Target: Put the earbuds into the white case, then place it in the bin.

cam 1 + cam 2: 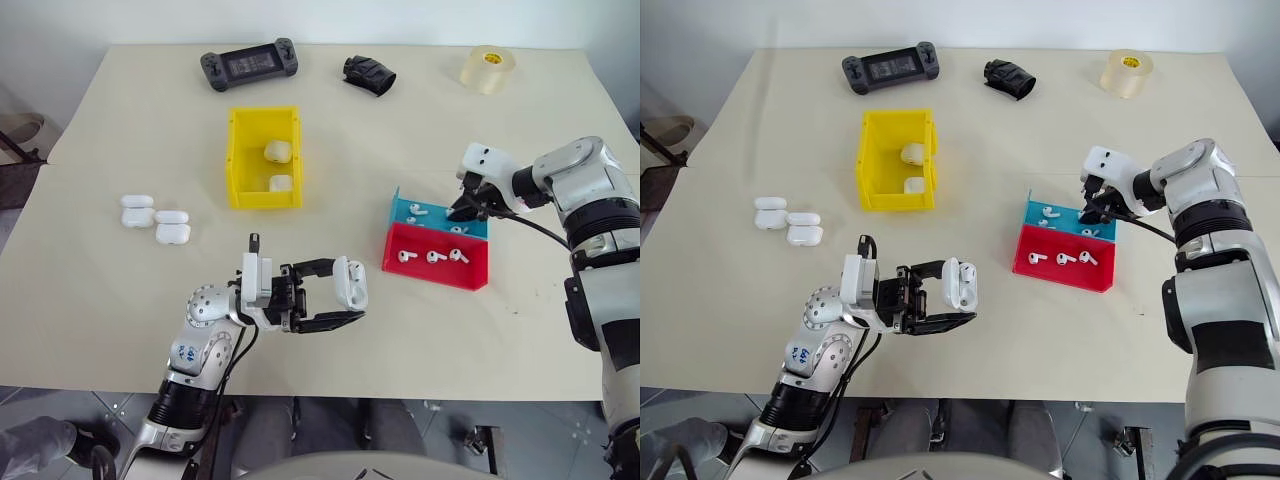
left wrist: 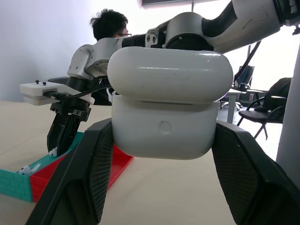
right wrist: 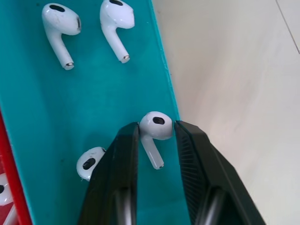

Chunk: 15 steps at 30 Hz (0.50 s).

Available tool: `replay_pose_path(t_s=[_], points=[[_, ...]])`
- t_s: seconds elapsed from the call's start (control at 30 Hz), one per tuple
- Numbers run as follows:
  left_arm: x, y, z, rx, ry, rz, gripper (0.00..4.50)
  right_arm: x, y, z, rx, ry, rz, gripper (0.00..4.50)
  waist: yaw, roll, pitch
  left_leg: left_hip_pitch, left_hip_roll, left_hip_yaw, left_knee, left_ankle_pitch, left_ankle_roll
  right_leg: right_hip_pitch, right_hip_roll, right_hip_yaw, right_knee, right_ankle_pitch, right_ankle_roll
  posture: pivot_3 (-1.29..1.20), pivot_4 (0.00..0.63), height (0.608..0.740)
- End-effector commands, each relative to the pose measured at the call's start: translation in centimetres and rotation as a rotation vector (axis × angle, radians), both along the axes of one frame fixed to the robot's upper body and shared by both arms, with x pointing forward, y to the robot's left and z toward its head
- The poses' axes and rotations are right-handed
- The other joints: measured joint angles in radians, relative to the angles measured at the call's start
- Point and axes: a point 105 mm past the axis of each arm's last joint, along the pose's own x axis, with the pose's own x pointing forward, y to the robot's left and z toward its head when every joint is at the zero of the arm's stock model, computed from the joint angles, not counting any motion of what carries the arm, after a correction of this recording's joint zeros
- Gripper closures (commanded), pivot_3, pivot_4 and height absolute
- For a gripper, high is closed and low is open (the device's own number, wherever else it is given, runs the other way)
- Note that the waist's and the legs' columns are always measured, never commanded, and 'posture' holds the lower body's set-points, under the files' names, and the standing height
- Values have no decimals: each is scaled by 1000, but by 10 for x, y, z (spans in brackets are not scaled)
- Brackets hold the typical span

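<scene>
**Pinching an earbud out of the blue tray**

My right gripper [image 3: 157, 129] pinches one of the earbuds [image 3: 156, 125] in the blue tray [image 3: 93, 108], far right. My left gripper [image 1: 335, 300] clamps the white case [image 1: 351, 284], lid closed, near centre. Next, I judge: lift cleanly, get the lid open. The bin [image 1: 238, 160] waits farther back.

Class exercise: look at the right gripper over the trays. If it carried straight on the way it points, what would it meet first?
The right gripper points down into the blue tray, its fingers already around an earbud. Going straight on, it would probably press that earbud against the tray floor.
</scene>
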Motion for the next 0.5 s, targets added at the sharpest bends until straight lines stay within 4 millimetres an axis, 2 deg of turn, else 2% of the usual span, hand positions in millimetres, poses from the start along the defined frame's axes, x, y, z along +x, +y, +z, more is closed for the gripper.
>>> replay_pose_path(t_s=[0.03,0.1,0.23,0.43,0.5], points=[[-5,0,11,-12,-58,-2,1721,-2,-4,-8,-19,30,-16,3269,0,0,0,0,0,0,0,0,0,0,0,0,0,0,0,0,150,740],[-5,1,12,-12,-58,-2,1721,-2,-4,-8,-16,28,-15,3269,0,0,0,0,0,0,0,0,0,0,0,0,0,0,0,0,150,740],[-5,0,13,-11,-57,-4,1721,-5,-2,-11,-12,45,3,3969,0,0,0,0,0,0,0,0,0,0,0,0,0,0,0,0,150,740],[-5,-1,15,-7,-56,-10,1721,-2,-4,-8,7,9,-18,3969,-1,0,0,0,0,0,0,0,0,0,0,0,0,0,0,0,150,740],[-5,-1,16,-5,-56,-10,1721,-1,-5,1,51,-23,-13,3969,0,0,0,0,0,0,0,0,0,0,0,0,0,0,0,0,150,740]])
